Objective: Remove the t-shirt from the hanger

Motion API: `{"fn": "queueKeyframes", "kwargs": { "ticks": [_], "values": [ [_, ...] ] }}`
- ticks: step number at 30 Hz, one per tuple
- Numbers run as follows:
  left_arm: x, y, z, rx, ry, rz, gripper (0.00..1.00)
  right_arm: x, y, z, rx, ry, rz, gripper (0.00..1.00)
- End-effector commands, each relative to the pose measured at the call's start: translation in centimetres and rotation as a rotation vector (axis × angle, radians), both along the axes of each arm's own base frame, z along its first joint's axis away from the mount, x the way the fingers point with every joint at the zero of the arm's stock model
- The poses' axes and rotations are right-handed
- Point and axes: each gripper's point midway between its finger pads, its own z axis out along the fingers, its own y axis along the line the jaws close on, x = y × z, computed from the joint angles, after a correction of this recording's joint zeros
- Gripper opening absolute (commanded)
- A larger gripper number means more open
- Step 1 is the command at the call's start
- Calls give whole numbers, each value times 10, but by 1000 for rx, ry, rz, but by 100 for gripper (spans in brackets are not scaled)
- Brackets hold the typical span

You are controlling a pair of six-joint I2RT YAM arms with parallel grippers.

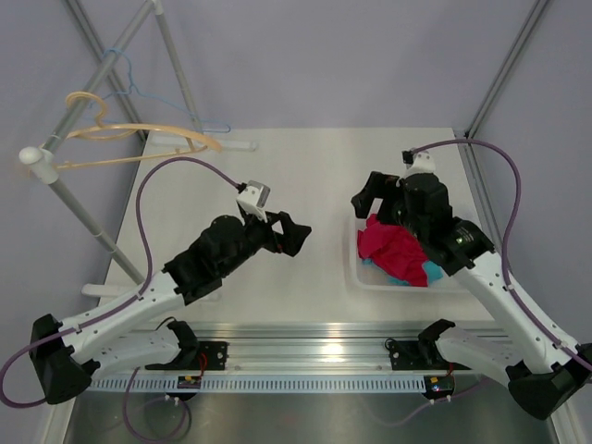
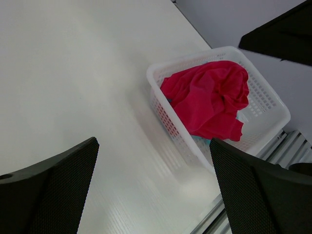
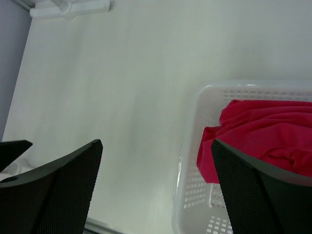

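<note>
The red t-shirt [image 1: 393,245] lies crumpled in a white mesh basket [image 1: 398,289] on the pale table [image 1: 305,166], heaped over a blue-green garment [image 1: 400,276] that shows at the basket's near edge. The shirt fills only part of the basket and lies below its rim.

The right gripper [image 1: 365,199] hangs just above the basket's far left corner. Its two black fingers [image 3: 63,185] are spread wide with nothing between them. In the wrist view one finger is over the shirt and the other over bare table to the basket's left.

The left gripper [image 1: 294,236] is level with the basket, off to its left and clear of it, above the tabletop with its tip turned toward the basket. Its fingers [image 2: 58,190] are also spread wide and hold nothing. Its wrist camera looks between them at the basket's latticed side wall and the shirt piled inside.

Well to the left of the basket and farther back, cream-coloured hangers [image 1: 139,139] and a thin blue wire hanger [image 1: 129,83] hang on the slanted grey rail of a rack [image 1: 74,199]. The shirt touches none of them.
</note>
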Motion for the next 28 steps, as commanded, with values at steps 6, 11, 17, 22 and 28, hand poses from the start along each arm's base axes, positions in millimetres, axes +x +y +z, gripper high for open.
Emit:
{"fn": "queueKeyframes", "kwargs": {
  "ticks": [6,11,17,22,28],
  "values": [
    [-36,-22,32,2,-160,-95,99,-32,48,-6,46,-139,177,99],
    [-53,-27,34,2,-222,-122,99,-47,44,12,110,-198,207,99],
    [-51,-16,24,-40,-267,-85,99,-47,37,10,139,-248,179,100],
    [-48,-13,17,3,-262,-66,99,-48,42,9,140,-240,199,99],
    [-47,-14,14,2,-246,-60,99,-47,38,8,134,-243,185,100]
  ]
}}
